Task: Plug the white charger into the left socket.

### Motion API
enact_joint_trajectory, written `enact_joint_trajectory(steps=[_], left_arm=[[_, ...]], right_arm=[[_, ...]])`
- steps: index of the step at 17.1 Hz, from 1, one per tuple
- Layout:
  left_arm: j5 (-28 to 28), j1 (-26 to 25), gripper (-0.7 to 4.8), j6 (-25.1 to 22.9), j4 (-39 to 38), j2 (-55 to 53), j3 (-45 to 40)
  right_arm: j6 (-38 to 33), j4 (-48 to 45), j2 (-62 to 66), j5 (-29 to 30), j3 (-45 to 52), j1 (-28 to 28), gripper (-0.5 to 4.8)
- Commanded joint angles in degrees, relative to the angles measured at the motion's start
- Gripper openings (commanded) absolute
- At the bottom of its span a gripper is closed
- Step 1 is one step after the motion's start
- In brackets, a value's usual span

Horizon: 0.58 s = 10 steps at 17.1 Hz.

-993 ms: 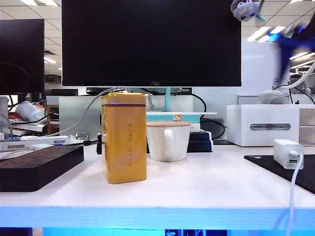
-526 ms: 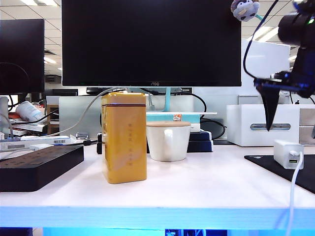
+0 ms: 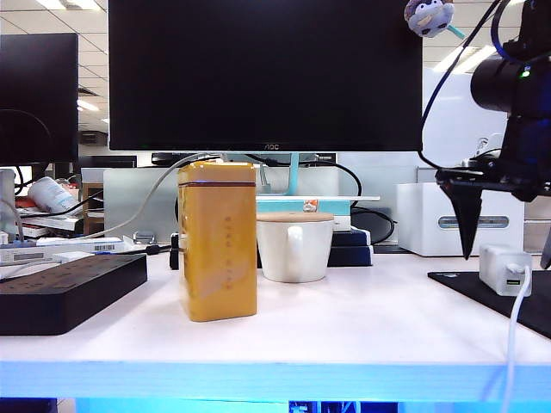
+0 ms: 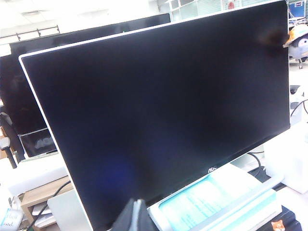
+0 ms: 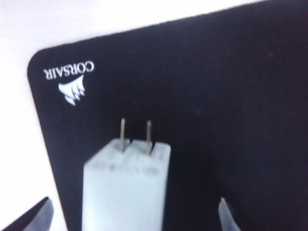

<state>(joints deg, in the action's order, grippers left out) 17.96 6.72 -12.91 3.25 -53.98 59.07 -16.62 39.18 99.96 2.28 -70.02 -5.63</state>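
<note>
Your right pincer (image 3: 508,249) hung directly above the white charger (image 3: 504,268), fingers spread wide and pointing down, one dark fingertip (image 3: 467,232) just clear of the charger's near side. The wrist view confirmed it: the white charger (image 5: 126,185) sat between the two spread fingertips (image 5: 33,219), not yet touched, with its two metal prongs aimed away from the camera along the black mat (image 5: 231,96).

The charger lay on that mat at the right end of the counter (image 3: 344,327), its thin white cable (image 3: 515,344) trailing off the front edge. Its long axis ran along the line of the prongs, so the fingers stood either side of its narrow width, which looked like the right way to close on it.

The black power strip (image 3: 69,288) with the left socket sat at the far left end of the counter, well apart from the charger, with the yellow tin (image 3: 217,241) and the white mug (image 3: 294,247) between them.

Your left pincer (image 4: 134,216) showed only as a dark tip in its wrist view, pressed together, holding nothing, raised and facing the monitor (image 4: 159,110). You were nearer with the right arm by far; I judge the grasp was the step in hand.
</note>
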Motion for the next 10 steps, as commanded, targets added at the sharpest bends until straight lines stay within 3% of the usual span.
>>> enact_joint_trajectory(steps=[1,3,4,6,8,10], left_arm=[[0.3,0.0,-0.03,-0.2,0.6,0.1,0.2],[0.3,0.0,-0.03,-0.2,0.6,0.1,0.2],[0.3,0.0,-0.03,-0.2,0.6,0.1,0.2],[0.3,0.0,-0.03,-0.2,0.6,0.1,0.2],[0.3,0.0,-0.03,-0.2,0.5,0.1,0.2],[0.3,0.0,-0.03,-0.2,0.2,0.1,0.2]], right_arm=[[1.7,-0.5,1.7,-1.1,-0.3,0.0,4.79],[1.7,-0.6,2.8,-1.1,-0.3,-0.1,4.39],[1.7,-0.5,2.9,-1.1,-0.3,-0.1,3.27],[1.7,-0.1,2.9,-1.1,-0.3,-0.1,2.04],[1.7,0.0,2.9,-1.0,-0.3,-0.1,1.5],[1.7,0.1,2.9,-0.7,-0.4,-0.1,1.48]])
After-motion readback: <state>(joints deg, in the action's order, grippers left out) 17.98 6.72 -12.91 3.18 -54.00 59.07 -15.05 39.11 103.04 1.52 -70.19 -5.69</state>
